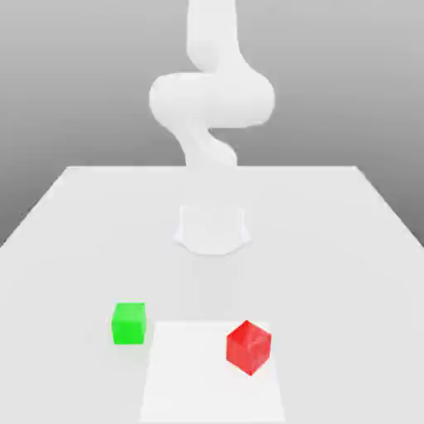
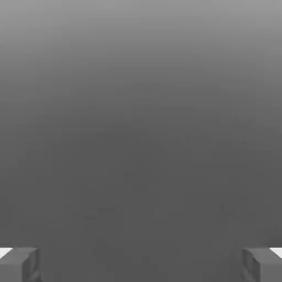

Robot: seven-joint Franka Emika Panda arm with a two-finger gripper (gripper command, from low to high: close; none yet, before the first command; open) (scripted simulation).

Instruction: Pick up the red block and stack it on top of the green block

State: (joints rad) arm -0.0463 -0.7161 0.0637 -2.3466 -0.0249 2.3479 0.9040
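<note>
We are holding our two-finger gripper with its jaws spread wide and empty, readying to grasp the small glossy red cube, which is sitting well apart from the small green cube, unstacked.

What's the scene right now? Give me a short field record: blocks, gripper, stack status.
red block: on the table, on the exterior view's right, turned corner-on
green block: on the table, on the exterior view's left, apart from the red block
gripper: open, fingers wide apart, nothing between them
stack: not yet done; both blocks rest on the table
</note>
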